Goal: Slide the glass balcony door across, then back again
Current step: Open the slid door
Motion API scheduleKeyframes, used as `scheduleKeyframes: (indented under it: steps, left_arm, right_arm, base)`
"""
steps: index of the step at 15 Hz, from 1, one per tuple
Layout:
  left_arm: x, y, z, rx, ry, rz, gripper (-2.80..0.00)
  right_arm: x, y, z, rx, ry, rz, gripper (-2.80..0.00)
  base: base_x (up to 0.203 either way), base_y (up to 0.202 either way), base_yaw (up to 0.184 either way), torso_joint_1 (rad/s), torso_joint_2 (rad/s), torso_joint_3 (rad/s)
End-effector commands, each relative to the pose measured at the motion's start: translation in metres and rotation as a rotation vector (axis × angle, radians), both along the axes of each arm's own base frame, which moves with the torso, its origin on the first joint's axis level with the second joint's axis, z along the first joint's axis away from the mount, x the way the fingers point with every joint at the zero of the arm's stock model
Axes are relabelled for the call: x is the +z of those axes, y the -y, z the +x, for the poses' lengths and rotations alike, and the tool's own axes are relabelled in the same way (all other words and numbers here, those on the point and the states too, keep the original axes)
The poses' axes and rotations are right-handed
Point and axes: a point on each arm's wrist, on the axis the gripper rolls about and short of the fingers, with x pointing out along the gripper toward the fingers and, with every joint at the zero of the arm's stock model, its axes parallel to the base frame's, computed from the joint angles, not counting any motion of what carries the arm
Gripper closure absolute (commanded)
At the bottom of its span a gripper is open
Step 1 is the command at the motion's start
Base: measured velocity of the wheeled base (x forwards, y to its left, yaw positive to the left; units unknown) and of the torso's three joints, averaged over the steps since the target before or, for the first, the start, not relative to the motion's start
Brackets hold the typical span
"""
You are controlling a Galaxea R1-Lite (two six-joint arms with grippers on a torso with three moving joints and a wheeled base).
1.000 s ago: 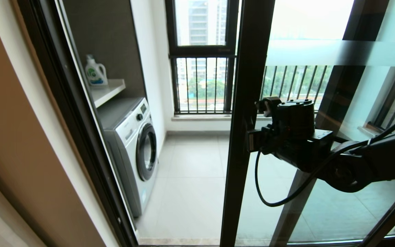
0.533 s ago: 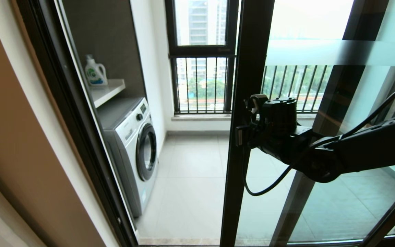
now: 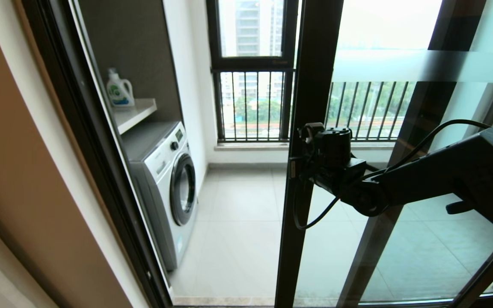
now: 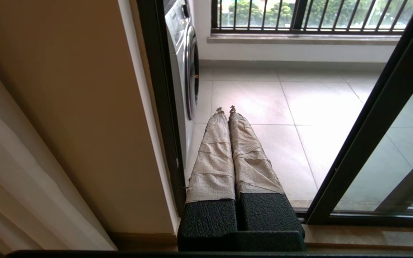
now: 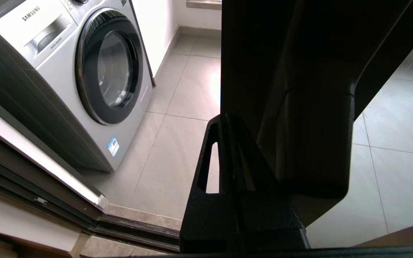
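Note:
The glass balcony door (image 3: 400, 179) stands slid to the right, its dark stile (image 3: 310, 77) upright mid-view and its frosted band (image 3: 417, 66) across the top. My right gripper (image 3: 293, 169) is at mid height on the stile. Its fingers are shut, with nothing between them, and point left across the frame. In the right wrist view the shut right gripper (image 5: 224, 118) lies along the stile's edge (image 5: 242, 57), with the dark bar handle (image 5: 314, 143) beside it. My left gripper (image 4: 225, 108), shut and wrapped in beige tape, hangs low by the threshold, out of the head view.
The doorway left of the stile is open onto the tiled balcony floor (image 3: 238, 214). A washing machine (image 3: 165, 184) and a shelf with a detergent bottle (image 3: 119, 89) line the left wall. The black-railed outer window (image 3: 250, 102) stands behind. A second panel's frame (image 3: 426, 111) shows through the glass.
My right arm has reached left and slightly down, bringing the gripper from right of the stile onto it. The door stile has not visibly shifted.

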Motion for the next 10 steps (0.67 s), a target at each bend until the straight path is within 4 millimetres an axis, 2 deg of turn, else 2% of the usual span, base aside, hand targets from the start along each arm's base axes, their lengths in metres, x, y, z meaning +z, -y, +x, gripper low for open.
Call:
scheduleKeyframes:
  steps: [1, 10]
  left_arm:
    - [0.0, 0.0, 0.0, 0.0, -0.003, 0.001, 0.0]
    - [0.0, 0.0, 0.0, 0.0, -0.003, 0.0, 0.0]
  right_arm:
    - [-0.002, 0.009, 0.003, -0.029, -0.003, -0.004, 0.0]
    - [0.0, 0.044, 0.007, -0.105, -0.015, -0.01, 0.0]
  base:
    - [0.0, 0.0, 0.0, 0.0, 0.0, 0.0]
    - [0.0, 0.0, 0.0, 0.0, 0.0, 0.0]
